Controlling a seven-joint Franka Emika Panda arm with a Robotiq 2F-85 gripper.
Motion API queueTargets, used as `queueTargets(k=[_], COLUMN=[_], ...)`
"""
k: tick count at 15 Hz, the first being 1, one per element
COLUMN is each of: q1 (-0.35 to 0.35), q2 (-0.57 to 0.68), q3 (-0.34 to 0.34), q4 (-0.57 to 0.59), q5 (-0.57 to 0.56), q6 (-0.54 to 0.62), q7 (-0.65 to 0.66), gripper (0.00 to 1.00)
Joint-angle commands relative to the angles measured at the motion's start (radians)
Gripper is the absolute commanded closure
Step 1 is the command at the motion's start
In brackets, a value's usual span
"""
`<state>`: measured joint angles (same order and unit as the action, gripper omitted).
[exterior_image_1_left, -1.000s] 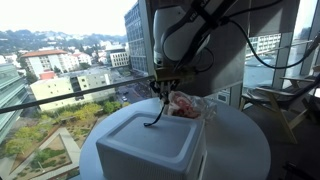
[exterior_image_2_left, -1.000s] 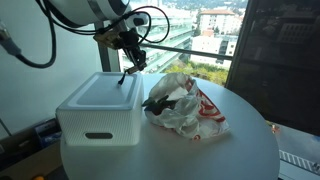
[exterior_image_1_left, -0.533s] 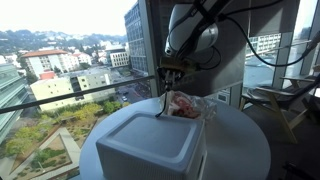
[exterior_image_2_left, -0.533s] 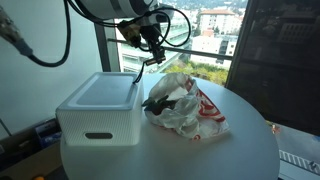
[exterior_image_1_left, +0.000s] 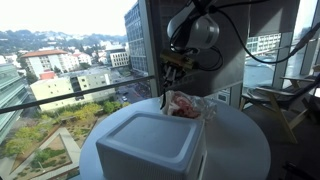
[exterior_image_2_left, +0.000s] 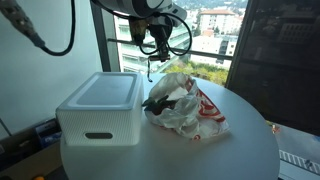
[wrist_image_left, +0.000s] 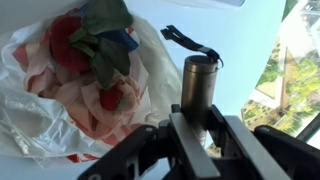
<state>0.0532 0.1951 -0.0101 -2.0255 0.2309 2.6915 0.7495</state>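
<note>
At its free end, the dark, smooth cylinder (wrist_image_left: 198, 82) trails a black cord (wrist_image_left: 190, 42).

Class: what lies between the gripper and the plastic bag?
Only the dark cylinder clamped in the gripper and its black cord; otherwise air down to the plastic bag. The wrist view shows it.

Your gripper (exterior_image_2_left: 158, 42) hangs high, pointing down at a slant.
Your arm (exterior_image_1_left: 195, 30) curls overhead in both exterior views, wrist turned downward; the jaws (seen closest in the wrist view) stand nearly closed, clamping a dark cylinder (wrist_image_left: 200, 78) between them.
</note>
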Motion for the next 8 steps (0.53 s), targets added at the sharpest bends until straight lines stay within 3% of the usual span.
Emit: queueTargets(k=[1, 8], q1=[-0.058, -0.150], q2=[0.069, 0.183], q3=[0.041, 0.024], q4=[0.109, 0.267], q5=[0.212, 0.427], q6=[-0.094, -0.293], q7=[-0.114, -0.175], gripper=[0.85, 0.84])
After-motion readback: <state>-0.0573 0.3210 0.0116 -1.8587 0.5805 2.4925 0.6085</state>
